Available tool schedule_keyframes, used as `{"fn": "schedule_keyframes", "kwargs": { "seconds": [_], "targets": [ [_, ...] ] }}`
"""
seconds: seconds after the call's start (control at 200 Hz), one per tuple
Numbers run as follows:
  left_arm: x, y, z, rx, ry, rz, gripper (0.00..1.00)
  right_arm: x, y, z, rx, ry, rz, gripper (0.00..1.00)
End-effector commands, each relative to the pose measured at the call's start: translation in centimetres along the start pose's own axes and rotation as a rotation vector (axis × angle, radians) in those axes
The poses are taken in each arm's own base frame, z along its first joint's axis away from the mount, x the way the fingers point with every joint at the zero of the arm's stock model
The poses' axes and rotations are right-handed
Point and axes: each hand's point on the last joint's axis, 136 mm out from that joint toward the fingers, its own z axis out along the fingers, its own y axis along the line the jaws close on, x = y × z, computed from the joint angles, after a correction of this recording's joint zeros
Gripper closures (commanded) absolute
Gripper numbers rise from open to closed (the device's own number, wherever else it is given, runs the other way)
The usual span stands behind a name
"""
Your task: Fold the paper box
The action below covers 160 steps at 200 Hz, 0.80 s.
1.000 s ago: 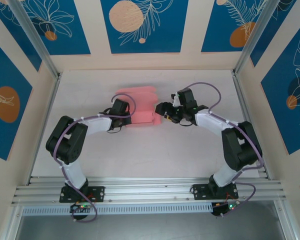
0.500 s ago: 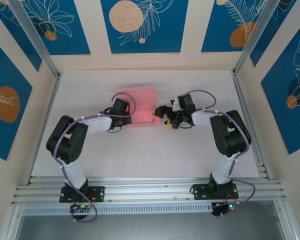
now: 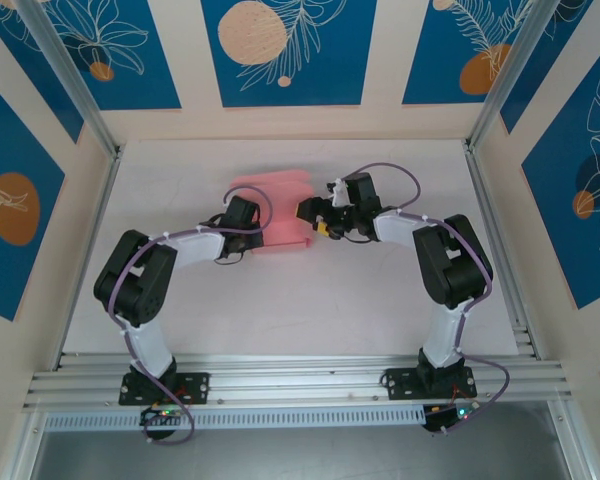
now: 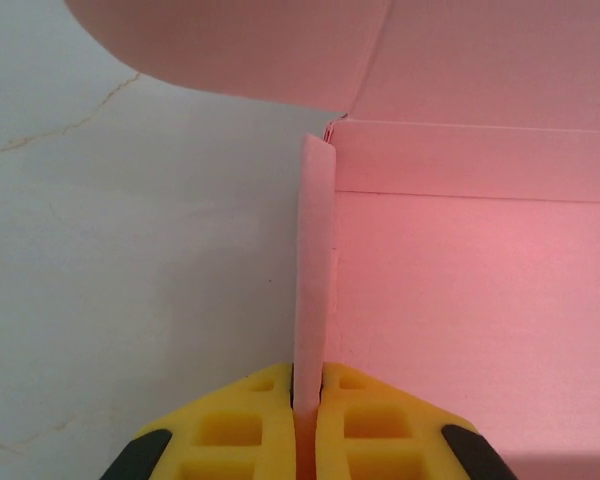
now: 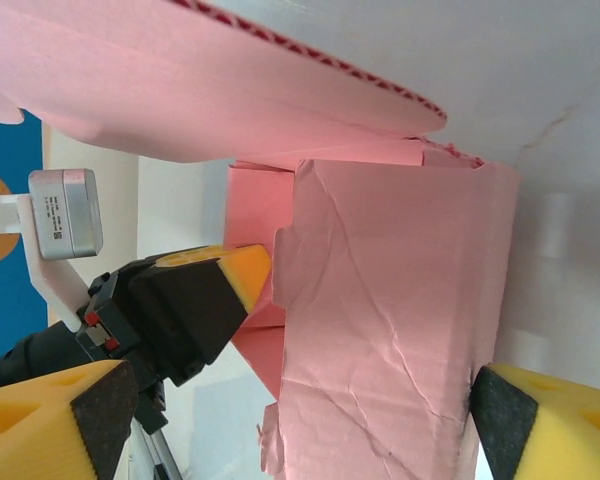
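The paper box (image 3: 280, 205) lies partly folded on the white table (image 3: 380, 290), toward 12 o'clock from the bases. At its 9 o'clock edge the left gripper (image 4: 307, 395) pinches an upright side flap. The right gripper (image 5: 300, 400), at 3 o'clock, gapes wide around a creased panel.

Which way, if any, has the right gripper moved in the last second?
Yes. The right gripper moved left, away from the right side rail, closer to the paper box.
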Motion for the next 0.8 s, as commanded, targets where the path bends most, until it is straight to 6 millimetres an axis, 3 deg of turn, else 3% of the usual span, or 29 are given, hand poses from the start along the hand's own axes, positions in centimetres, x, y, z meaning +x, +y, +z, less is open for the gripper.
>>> {"fn": "schedule_keyframes", "kwargs": {
  "seconds": [0.0,0.18,0.43,0.795],
  "targets": [
    [3.9,1.9,1.3,-0.067,0.136,0.026,1.0,0.1,0.6,0.3,-0.009,0.019,-0.009,0.14],
    [3.9,1.9,1.3,-0.066,0.136,0.026,1.0,0.6,-1.8,1.1,0.086,0.053,0.046,0.29],
    [3.9,1.8,1.2,-0.064,0.136,0.027,1.0,0.9,-2.8,1.7,0.167,0.071,0.048,0.5],
    [3.6,1.7,1.1,-0.06,0.12,0.014,1.0,1.9,-5.8,2.1,0.554,0.119,-0.066,0.5]
  ]
}}
